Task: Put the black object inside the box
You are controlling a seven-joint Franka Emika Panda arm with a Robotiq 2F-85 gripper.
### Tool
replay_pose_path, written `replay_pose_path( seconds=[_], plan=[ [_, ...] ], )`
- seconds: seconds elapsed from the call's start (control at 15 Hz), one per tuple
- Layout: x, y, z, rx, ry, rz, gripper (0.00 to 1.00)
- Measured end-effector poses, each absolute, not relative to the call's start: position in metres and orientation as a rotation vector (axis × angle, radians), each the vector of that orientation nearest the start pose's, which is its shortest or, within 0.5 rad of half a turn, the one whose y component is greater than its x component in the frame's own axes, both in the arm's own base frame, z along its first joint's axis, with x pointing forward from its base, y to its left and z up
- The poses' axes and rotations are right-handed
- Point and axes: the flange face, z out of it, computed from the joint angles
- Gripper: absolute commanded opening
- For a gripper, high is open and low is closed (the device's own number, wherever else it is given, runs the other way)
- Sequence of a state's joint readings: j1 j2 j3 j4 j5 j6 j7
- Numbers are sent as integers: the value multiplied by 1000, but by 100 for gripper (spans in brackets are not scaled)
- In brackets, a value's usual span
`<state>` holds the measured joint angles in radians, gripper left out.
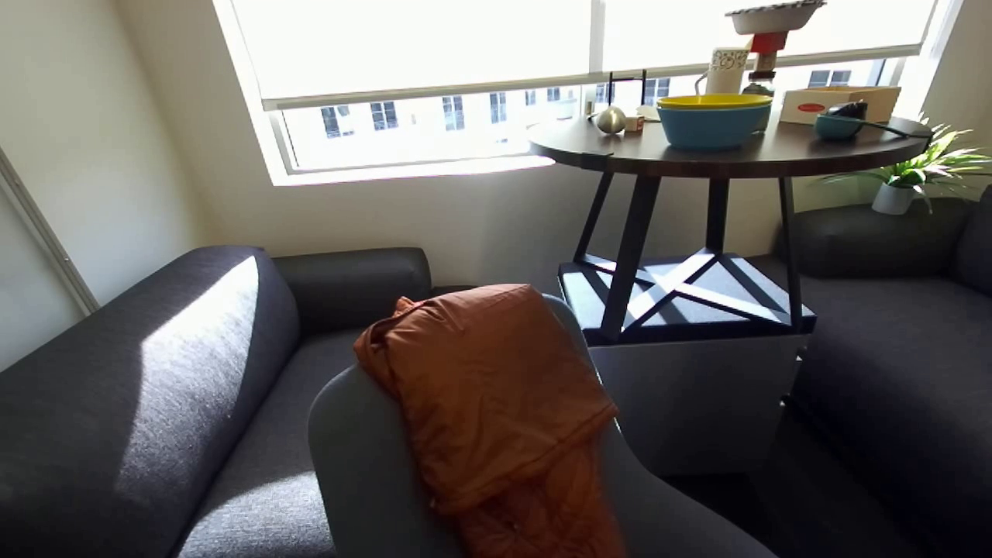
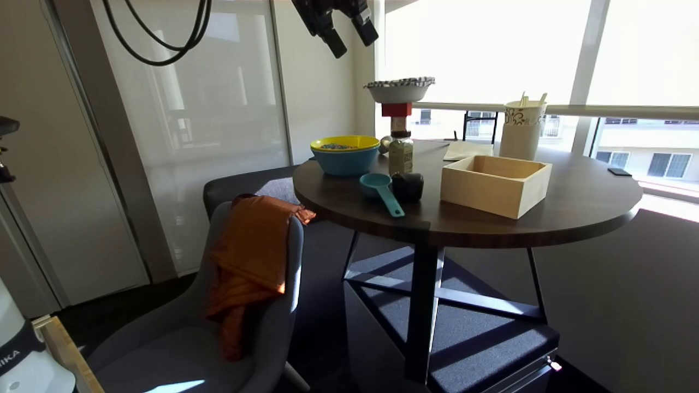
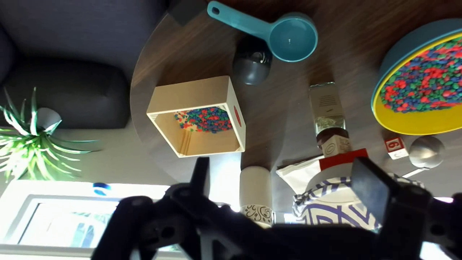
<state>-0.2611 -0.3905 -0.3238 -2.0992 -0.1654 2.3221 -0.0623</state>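
The black object (image 2: pixel 408 187) lies on the table (image 2: pixel 595 183), outside the box (image 2: pixel 480 191) and between it and the blue scoop (image 3: pixel 288 39); it is just beside the scoop, though I cannot tell whether they touch. The gripper (image 2: pixel 354 47) hangs higher than the table, its jaws spread well apart, the gap plain in the wrist view. Coloured bits (image 3: pixel 207 119) lie in the box and in the yellow bowl (image 3: pixel 418 122), which nests in a blue bowl (image 3: pixel 393 56). A jar (image 2: pixel 401 157) carries a wood block (image 2: pixel 399 124), a red block (image 2: pixel 397 109) and a white bowl (image 2: pixel 397 95). Near the box stands a jug (image 2: pixel 521 134). A metal ball (image 3: pixel 427 151) sits just beside a small cube (image 3: pixel 396 148). In both exterior views, an orange cloth (image 1: pixel 496 387) is draped over a chair (image 1: pixel 356 449).
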Motion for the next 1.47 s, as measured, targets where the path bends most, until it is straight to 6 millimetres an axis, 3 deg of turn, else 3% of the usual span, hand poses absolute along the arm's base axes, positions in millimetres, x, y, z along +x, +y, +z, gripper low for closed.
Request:
replay_pose_path(
  seconds=[0.2, 0.47, 0.67, 1.47],
  plan=[
    [391, -307, 621, -3089, 865, -861, 100],
    [404, -337, 577, -2978, 995, -804, 100],
    [416, -348, 549, -2924, 1038, -737, 100],
    [419, -350, 551, -2921, 1043, -744, 100]
  ],
)
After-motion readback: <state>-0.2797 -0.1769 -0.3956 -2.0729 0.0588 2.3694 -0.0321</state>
